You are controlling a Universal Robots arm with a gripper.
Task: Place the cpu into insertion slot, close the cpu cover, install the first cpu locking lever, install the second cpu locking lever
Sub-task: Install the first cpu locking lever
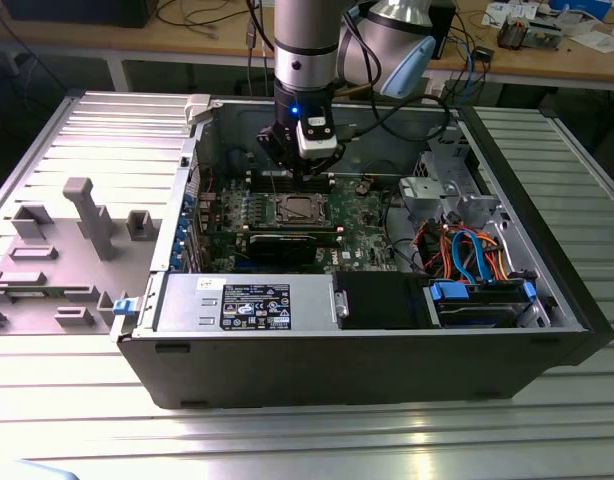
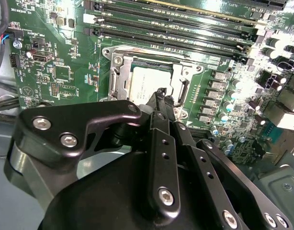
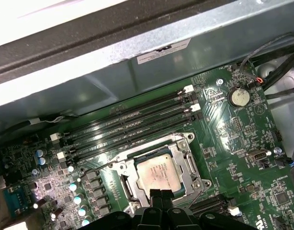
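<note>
Exterior view first: I see the big open computer case [image 1: 387, 370] lying on a metal table [image 1: 287, 440]. The robot arm [image 1: 305, 50] comes down into it from above. At the near side of the case sits a long grey power box [image 1: 247, 305]. The green board [image 1: 367, 215] lies flat on the floor of the case.

The gripper [image 1: 293, 178] hangs low over the middle of the board, just above the socket. In the second wrist view, its two black fingers [image 2: 159, 96] are pressed close together, and I see nothing held between them. The tips are right over one edge of the cpu.

In the first wrist view, four long black memory slots [image 3: 128, 124] run beside the insertion slot [image 3: 183, 138]. The cpu cover [image 3: 119, 168] lies flat on the slot like a metal picture frame. The cpu [image 3: 159, 172] sits inside the slot, and its shiny top shows through the cover's window. A small round silver battery [image 3: 239, 97] sits on the board, well apart from the slot.
</note>
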